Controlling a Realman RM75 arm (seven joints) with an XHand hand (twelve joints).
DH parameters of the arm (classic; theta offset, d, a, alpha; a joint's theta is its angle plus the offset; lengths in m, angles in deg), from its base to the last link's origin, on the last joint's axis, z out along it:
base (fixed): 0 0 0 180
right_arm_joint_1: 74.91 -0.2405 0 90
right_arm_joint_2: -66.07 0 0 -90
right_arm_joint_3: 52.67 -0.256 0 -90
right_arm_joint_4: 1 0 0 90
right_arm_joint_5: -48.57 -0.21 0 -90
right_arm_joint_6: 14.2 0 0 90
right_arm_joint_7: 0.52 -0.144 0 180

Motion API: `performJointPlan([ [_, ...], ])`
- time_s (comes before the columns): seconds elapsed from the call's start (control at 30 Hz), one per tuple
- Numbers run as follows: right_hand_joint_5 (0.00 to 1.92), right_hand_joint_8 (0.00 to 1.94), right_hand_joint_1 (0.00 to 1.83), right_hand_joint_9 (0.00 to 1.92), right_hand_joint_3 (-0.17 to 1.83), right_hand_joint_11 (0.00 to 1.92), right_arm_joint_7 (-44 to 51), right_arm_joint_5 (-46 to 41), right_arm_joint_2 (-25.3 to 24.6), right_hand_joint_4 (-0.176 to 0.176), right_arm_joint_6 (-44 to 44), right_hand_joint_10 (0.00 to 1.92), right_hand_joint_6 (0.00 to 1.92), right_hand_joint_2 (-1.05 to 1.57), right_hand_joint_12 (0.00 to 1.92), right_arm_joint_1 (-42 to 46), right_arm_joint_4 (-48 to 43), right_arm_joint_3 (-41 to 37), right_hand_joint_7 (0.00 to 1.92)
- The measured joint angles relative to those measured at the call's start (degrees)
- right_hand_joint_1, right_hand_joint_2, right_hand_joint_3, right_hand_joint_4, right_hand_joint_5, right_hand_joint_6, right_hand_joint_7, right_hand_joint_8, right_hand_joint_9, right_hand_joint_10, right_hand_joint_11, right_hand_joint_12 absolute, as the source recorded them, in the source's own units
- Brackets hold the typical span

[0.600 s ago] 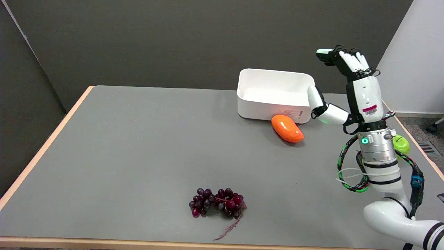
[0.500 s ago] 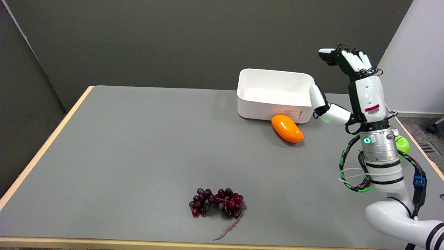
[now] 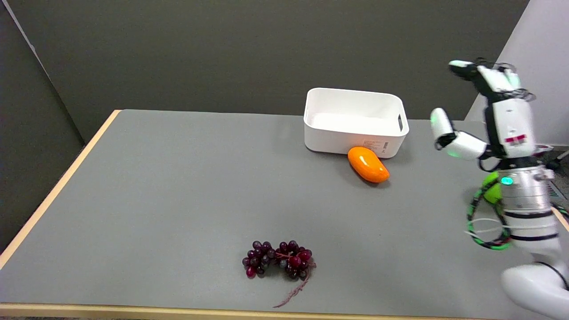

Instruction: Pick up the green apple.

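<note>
Robot hand [image 3: 493,111] raised above the surface [image 3: 178,186], fingers spread wide, thumb out to its left, holding and touching nothing. Green apple [image 3: 492,191] on the surface below the robot hand, mostly hidden behind the wrist, only a sliver showing. One white bin [image 3: 355,122] to the left of the robot hand, one orange fruit [image 3: 368,164] against its front wall. One bunch of dark grapes [image 3: 278,260] far off to the lower left.

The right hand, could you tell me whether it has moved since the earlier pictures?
Yes. The right hand has swung to the picture's right, away from the white bin: earlier its thumb overlapped the bin's right end, now bare table lies between them.
</note>
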Motion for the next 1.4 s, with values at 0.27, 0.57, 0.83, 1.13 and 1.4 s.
performJointPlan([
  [0.27,0.25,0.42,0.40,0.08,0.97,0.00,3.8,-7.8,0.4,-0.011,3.1,0.68,0.51,0.65,1.08,9.7,-1.6,-8.8,0.24],
  [0.57,0.23,0.40,0.39,0.02,0.96,0.00,7.8,-15.1,0.2,-0.011,8.6,0.64,0.51,0.62,0.97,15.0,-0.3,-13.9,0.20],
  [0.83,0.22,0.38,0.37,0.01,0.95,0.00,9.9,-19.1,0.1,-0.008,15.1,0.60,0.51,0.62,0.93,14.6,3.8,-14.7,0.18],
  [1.13,0.25,0.30,0.37,0.01,0.80,0.00,10.9,-21.4,0.1,-0.002,21.5,0.60,0.43,0.69,0.90,9.6,10.2,-11.5,0.21],
  [1.4,0.24,0.29,0.35,0.01,0.80,0.00,10.8,-22.6,0.2,0.000,25.2,0.58,0.43,0.69,0.90,4.2,16.0,-7.3,0.20],
])
